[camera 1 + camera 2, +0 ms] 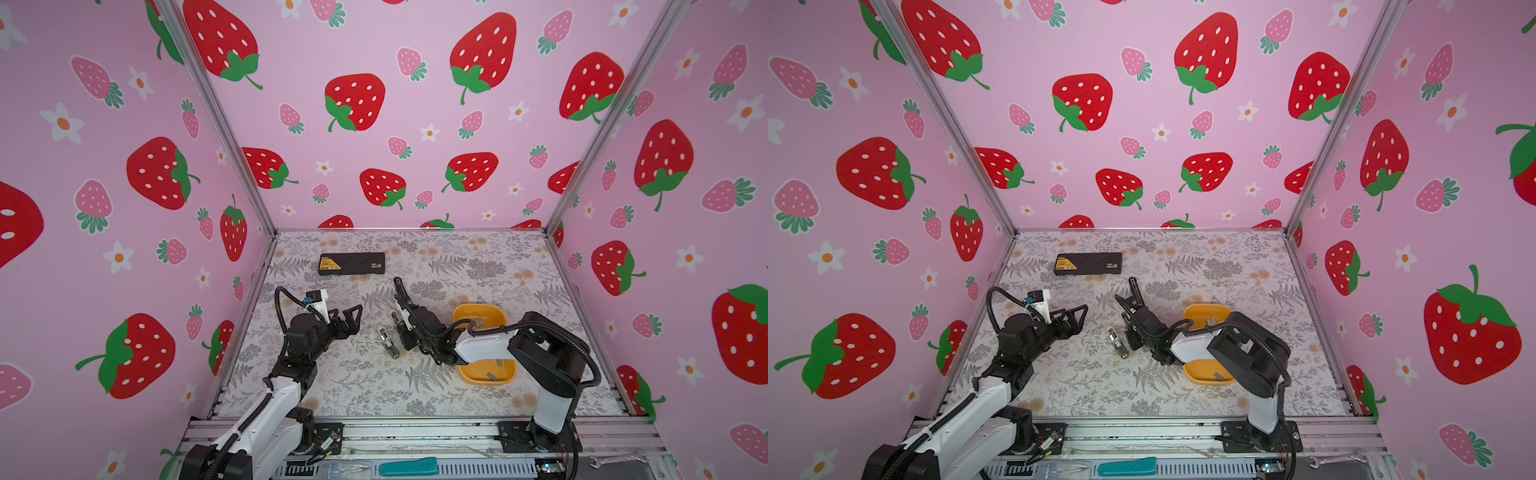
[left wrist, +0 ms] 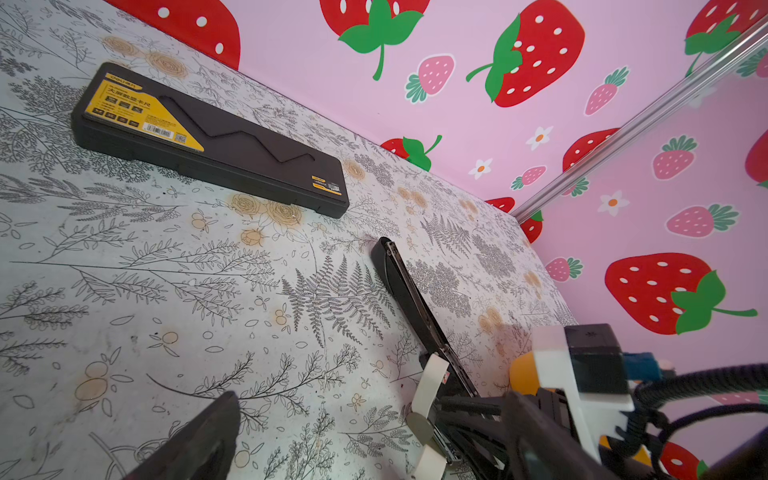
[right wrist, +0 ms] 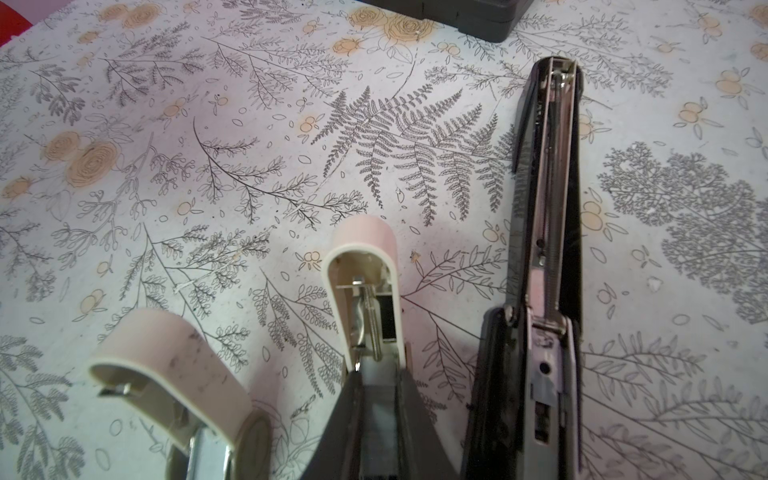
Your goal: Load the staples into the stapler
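staples [image 1: 493, 377]: a few grey strips lie loose in the yellow tray [image 1: 482, 380], at about 4 o'clock on the table [image 1: 457, 257] in both top views. the right arm crosses over the tray and hides much of it. no strip is seen in a gripper or in any stapler. judged: loading is not yet begun, and the tray keeps the strips together within the right arm's reach.

at 9 o'clock from the tray, the right gripper [image 3: 380, 390] is clamped almost closed on a small white stapler [image 3: 361, 266]. the stapler is opened, with its inside and spring rod bare to the wrist camera. judged: it is held this way to steady the body and keep the channel open for a strip.

second white stapler [image 3: 166, 365]: just beside the held one, at its 7 o'clock in a top view. it lies on the table, also opened, and is not gripped.

black stapler [image 3: 548, 208]: at 12 o'clock of the held one, opened out flat with its rail bare.

left gripper [image 1: 351, 316]: at 9 o'clock of the staplers and apart from them, with jaws spread wide and nothing in them. judged: it is the free hand. it is well apart from the tray, so fetching a strip would mean reaching across the right arm.

black case [image 1: 351, 264]: at 11 o'clock, near the back wall. judged: no part in the task.
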`<state>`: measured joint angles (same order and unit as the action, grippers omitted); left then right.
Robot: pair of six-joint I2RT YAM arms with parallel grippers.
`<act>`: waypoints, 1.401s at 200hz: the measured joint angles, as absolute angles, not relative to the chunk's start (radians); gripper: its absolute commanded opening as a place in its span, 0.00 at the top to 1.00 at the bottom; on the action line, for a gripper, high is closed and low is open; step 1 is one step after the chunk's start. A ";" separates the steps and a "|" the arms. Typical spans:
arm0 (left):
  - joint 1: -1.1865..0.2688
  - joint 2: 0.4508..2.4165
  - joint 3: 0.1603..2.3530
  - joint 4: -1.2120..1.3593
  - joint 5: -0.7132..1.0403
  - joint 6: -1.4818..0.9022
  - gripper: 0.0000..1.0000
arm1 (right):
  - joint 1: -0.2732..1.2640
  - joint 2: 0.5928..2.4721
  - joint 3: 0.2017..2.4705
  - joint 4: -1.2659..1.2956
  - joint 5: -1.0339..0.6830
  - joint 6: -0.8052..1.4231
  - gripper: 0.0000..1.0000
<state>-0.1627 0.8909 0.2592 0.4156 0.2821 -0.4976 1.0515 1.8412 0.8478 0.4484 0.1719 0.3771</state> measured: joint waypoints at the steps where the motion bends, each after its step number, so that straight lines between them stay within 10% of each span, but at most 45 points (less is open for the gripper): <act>1: -0.163 0.891 0.259 0.416 0.282 -0.497 0.01 | 1.052 1.841 0.848 0.448 0.172 0.377 0.83; 280: -0.170 0.896 0.259 0.418 0.292 -0.493 0.01 | 1.063 1.796 0.770 0.486 0.182 0.401 0.73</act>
